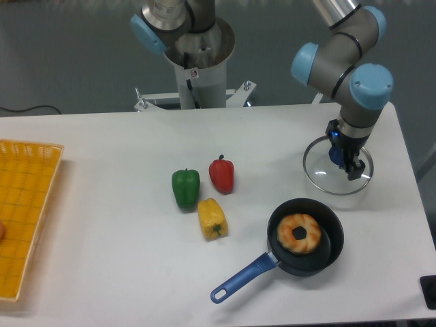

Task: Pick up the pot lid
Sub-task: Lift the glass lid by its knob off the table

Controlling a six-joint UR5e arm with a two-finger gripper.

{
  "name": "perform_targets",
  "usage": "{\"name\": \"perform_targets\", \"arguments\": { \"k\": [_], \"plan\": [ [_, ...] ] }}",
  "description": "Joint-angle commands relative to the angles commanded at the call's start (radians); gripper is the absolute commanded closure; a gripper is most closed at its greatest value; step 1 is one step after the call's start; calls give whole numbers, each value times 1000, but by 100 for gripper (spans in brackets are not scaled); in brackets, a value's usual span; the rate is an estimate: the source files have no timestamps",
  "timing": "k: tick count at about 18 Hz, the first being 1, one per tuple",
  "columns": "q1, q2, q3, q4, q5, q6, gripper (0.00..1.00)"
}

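Standing near the lid on the camera's side was the black pan [274, 235], a ring-shaped orange thing [298, 233] inside it and its blue handle [244, 278] angled away. The red pepper [221, 175], green pepper [185, 189] and yellow pepper [212, 219] lay grouped farther off — well apart from me. The clear pot lid [319, 178] was right beneath my gripper [343, 150], my fingers closed on its blue knob [337, 156] — whether its rim touched the table [122, 225], I couldn't tell.
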Motion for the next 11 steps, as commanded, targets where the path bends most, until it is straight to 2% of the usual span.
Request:
{"name": "perform_targets", "arguments": {
  "k": [3, 11],
  "plan": [
    [-15, 0, 54, -60, 0, -38, 54],
    [-22, 2, 115, -129, 2, -55, 54]
  ]
}}
